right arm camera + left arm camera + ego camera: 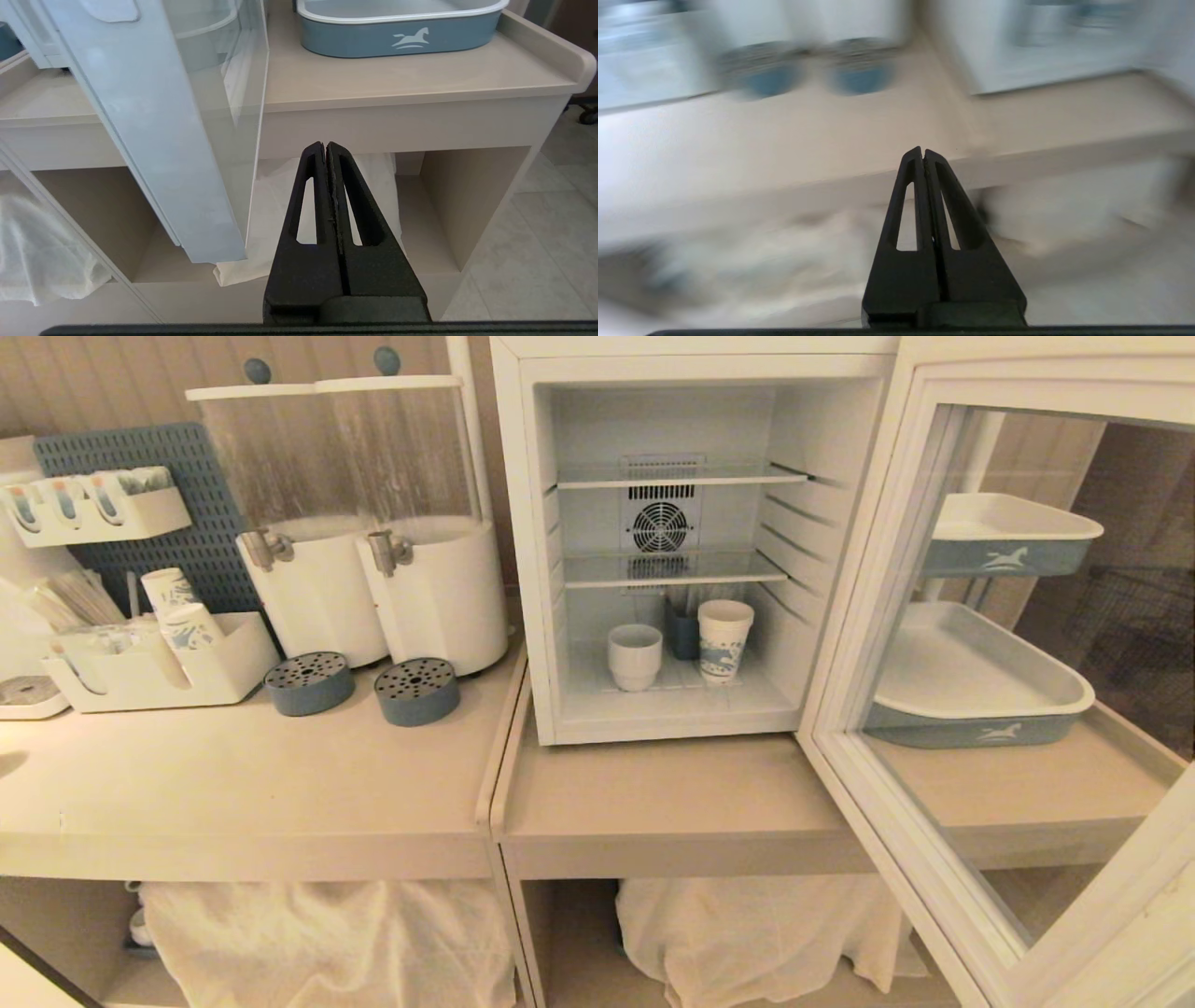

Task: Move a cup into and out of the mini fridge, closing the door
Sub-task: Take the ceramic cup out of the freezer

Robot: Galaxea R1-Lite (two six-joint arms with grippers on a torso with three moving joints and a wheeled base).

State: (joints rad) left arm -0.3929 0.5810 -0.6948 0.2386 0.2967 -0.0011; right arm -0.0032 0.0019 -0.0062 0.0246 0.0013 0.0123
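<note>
The white mini fridge (691,364) stands on the counter with its glass door (854,644) swung wide open to the right. On the fridge floor sits the squat white cup (635,656), with a taller blue-patterned paper cup (724,639) to its right. Neither arm shows in the head view. My left gripper (923,151) is shut and empty, in front of the counter edge, well back from the fridge (1036,51). My right gripper (325,145) is shut on nothing, low in front of the counter, beside the door's lower edge (154,154).
Two white drink dispensers (373,579) with round blue drip trays (416,691) stand left of the fridge. An organiser with paper cups (159,663) sits far left. Blue-and-white trays (980,681) lie behind the open door. White cloth (327,933) fills the shelves under the counter.
</note>
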